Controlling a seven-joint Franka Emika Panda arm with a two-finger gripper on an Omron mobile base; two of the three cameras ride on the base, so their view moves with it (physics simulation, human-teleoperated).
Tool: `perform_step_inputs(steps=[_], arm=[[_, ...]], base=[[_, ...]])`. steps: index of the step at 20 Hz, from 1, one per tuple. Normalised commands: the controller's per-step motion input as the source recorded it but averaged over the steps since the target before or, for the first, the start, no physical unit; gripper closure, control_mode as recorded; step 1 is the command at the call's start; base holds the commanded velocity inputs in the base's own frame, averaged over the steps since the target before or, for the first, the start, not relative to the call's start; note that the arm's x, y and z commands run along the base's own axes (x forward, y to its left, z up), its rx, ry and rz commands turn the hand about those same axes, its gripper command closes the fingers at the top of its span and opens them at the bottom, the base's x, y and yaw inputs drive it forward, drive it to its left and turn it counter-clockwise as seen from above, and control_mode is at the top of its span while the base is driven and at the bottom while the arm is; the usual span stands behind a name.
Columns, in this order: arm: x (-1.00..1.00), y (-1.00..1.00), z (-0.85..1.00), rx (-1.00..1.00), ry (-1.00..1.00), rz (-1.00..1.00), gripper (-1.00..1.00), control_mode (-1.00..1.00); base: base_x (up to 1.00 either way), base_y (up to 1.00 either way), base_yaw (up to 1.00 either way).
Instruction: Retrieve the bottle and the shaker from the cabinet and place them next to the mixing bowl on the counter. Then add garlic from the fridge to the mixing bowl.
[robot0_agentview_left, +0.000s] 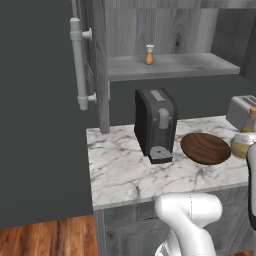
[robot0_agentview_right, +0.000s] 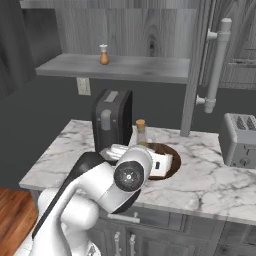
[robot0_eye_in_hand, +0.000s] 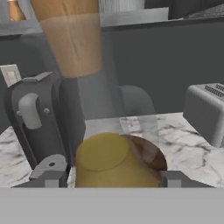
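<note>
Claw: the gripper (robot0_eye_in_hand: 110, 178) is low over the counter, just beside the mixing bowl (robot0_agentview_left: 205, 148); its two dark fingertips (robot0_eye_in_hand: 48, 177) stand one on each side of the bottle.
Claw state: the jaws are wide around the bottle's body and hold it.
Bottle: the bottle (robot0_eye_in_hand: 109, 162) is upright in the air between the fingertips, above the counter and in front of the bowl; it has a round yellow body, a clear neck and a brown cork top. In the left base view it is at the bowl's right side.
Mixing bowl: dark brown wood, shallow, on the marble; in the hand view its rim shows just behind the bottle.
Shaker: the shaker (robot0_agentview_left: 149, 55), small and orange with a pale top, stands upright on the cabinet shelf (robot0_agentview_left: 170, 67), above the bowl and well apart from it.
Coffee machine: the black machine (robot0_agentview_left: 156, 125) stands just beside the bowl, on the side opposite to the bottle in the left base view.
Toaster: the grey toaster (robot0_agentview_right: 240, 140) is on the same counter, further from the bowl than the bottle.
Counter: white marble counter (robot0_agentview_left: 120, 170) with grey veins carries the bowl.
Cabinet door: open, with a pale bar handle (robot0_agentview_left: 77, 65), high and far from the bowl.
</note>
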Motion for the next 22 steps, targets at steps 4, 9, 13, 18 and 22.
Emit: perform_step_inputs(steps=[4,9,13,18,22], arm=[[0.25,-0.40,-0.04,0.00,-0.03,0.00,1.00,-1.00],[0.12,-0.67,0.00,0.00,0.00,0.00,1.00,-1.00],[0.07,-0.71,0.00,0.00,0.00,0.00,1.00,-1.00],[0.09,-0.51,0.00,0.00,0.00,0.01,1.00,-1.00],[0.07,-0.10,-0.07,0.00,0.00,0.16,1.00,-1.00]], base=[[0.00,0.00,0.00],[0.00,0.00,0.00],[0.00,0.00,0.00],[0.00,0.00,0.00],[0.00,0.00,0.00]])
